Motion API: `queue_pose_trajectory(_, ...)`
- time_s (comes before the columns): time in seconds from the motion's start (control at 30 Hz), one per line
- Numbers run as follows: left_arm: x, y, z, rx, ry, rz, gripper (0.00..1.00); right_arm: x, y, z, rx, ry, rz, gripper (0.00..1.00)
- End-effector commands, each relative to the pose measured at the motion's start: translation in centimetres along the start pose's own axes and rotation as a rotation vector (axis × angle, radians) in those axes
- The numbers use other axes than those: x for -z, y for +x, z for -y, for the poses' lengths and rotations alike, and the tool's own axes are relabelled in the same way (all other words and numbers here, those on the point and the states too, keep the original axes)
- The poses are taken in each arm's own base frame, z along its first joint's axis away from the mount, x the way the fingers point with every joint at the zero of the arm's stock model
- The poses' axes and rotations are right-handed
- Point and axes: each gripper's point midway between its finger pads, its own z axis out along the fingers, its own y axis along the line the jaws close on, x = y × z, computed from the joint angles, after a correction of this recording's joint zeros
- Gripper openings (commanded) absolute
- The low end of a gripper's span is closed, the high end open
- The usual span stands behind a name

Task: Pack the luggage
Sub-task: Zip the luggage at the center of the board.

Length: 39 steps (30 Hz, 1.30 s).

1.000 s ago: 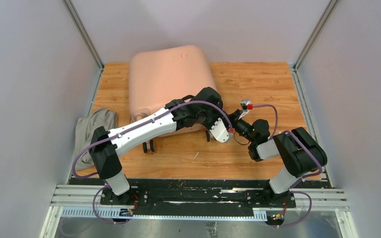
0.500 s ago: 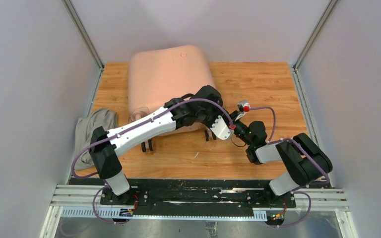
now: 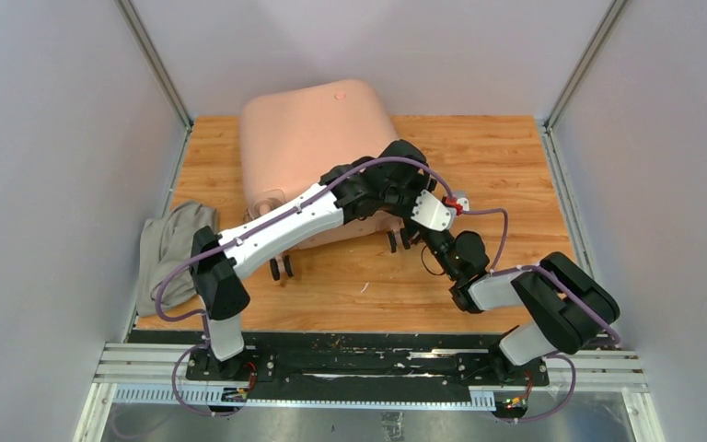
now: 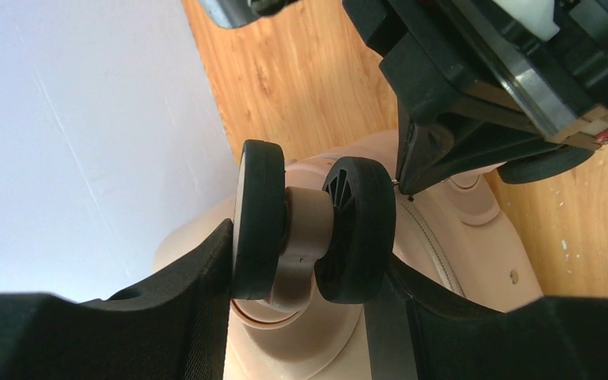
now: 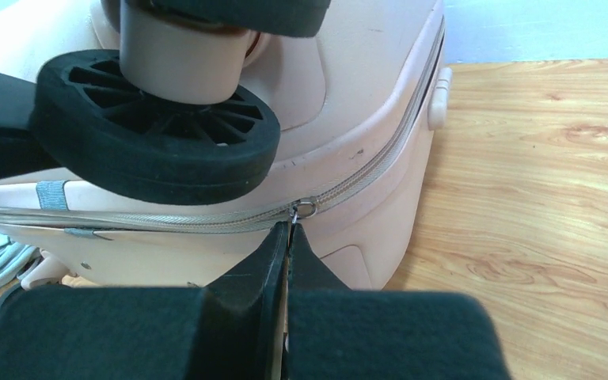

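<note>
From above, the luggage (image 3: 313, 138), a large pale pink hard-shell suitcase with rounded corners, lies closed on the wooden-plank table (image 3: 506, 157), left of centre with its far end at the back. A crumpled grey cloth bundle (image 3: 170, 249) lies just beside its near left corner, at the table's left edge. Bare wood stays open to the right as far as the side rail, and in a strip along the near edge. The left gripper (image 3: 403, 185) and right gripper (image 3: 431, 236) meet at the suitcase's near right corner, crowded together.

The left wrist view shows that gripper's black padded fingers (image 4: 198, 269) clamped on the outer faces of a twin black wheel (image 4: 356, 229) on a pink hub. White wall fills the left; the right gripper's black body hangs close above.

In the right wrist view the fingers (image 5: 253, 269) are pressed together at the seam, pinching the small metal zipper pull (image 5: 303, 210) just under the wheel. The pale zipper runs along the shell's edge and round the corner. Open wood lies to the right.
</note>
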Motion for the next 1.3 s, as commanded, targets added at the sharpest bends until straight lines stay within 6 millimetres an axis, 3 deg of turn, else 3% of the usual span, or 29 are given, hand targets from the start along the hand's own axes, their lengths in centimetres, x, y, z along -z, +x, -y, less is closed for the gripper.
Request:
queue_pose_trajectory(0.0,4.0,-3.2,-9.5,0.293,-0.341,0.182,0.0,1.5,0.2,-6.3,-0.049,-0.253,-0.006,0.0)
queue_pose_trajectory(0.2,3.4,-3.1,-8.7,0.273,-0.315,0.174,0.0,4.0,1.3,-7.2,-0.029,-0.323,-0.06,0.0)
queue_pose_trajectory(0.37,3.2,-3.1,-7.8,0.266,-0.286,0.178,0.0,6.5,3.3,-6.5,0.024,-0.323,-0.156,0.0)
queue_pose_trajectory(0.53,2.9,-3.3,-7.4,0.282,-0.268,0.188,0.0,6.5,4.3,-6.2,0.075,-0.299,-0.238,0.0)
queue_pose_trajectory(0.63,3.5,-3.5,-7.6,0.271,-0.264,0.193,0.0,6.2,3.3,-3.5,0.069,-0.167,-0.185,0.0)
queue_pose_trajectory(0.8,5.4,-3.1,-7.2,0.231,-0.266,0.186,0.0,6.2,1.5,1.5,-0.025,-0.039,-0.165,0.32)
queue_pose_trajectory(0.93,6.5,-2.8,-7.2,0.222,-0.277,0.18,0.0,5.7,0.4,2.3,-0.032,-0.017,-0.14,0.52)
queue_pose_trajectory(1.13,7.9,-2.7,-7.5,0.203,-0.303,0.178,0.0,4.3,0.3,2.2,-0.046,-0.114,-0.16,0.55)
queue_pose_trajectory(1.27,8.8,-2.7,-7.7,0.196,-0.318,0.181,0.0,3.4,0.7,3.3,-0.075,-0.134,-0.156,0.57)
